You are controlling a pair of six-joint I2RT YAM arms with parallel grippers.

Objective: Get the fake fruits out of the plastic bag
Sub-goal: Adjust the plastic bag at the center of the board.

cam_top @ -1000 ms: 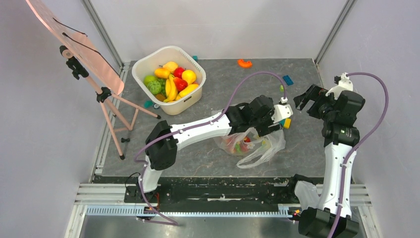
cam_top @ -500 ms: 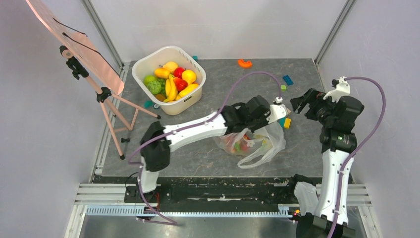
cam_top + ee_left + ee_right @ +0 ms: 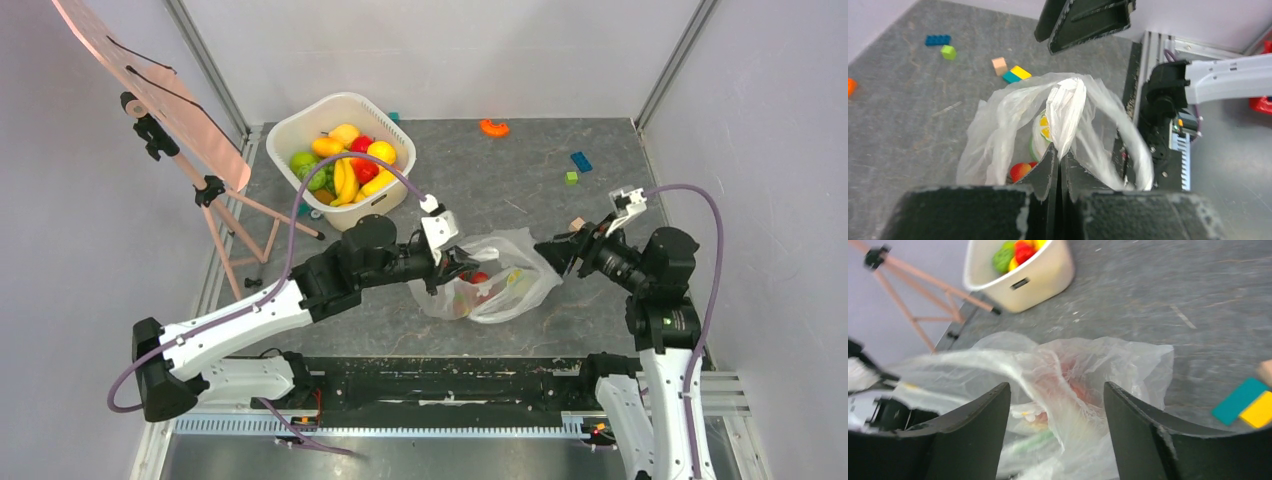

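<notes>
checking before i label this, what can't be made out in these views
Fake fruits: count and kinds, every view; crinkled plastic bag film covers them.
Bag contents, right wrist view: blurred.
Right end effector touching the bag or not, top view: too small.
Left end effector: handle or wall pinched, left wrist view; film bunched.

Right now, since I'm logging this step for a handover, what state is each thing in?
left gripper: shut, pinching a bunched strip of the plastic bag
right gripper: open, one jaw on each side of the bag's plastic
plastic bag: crumpled, gripped at one side
fruits in the bag: inside, none out yet
tub: upright, holding fruit
easel: standing
</notes>
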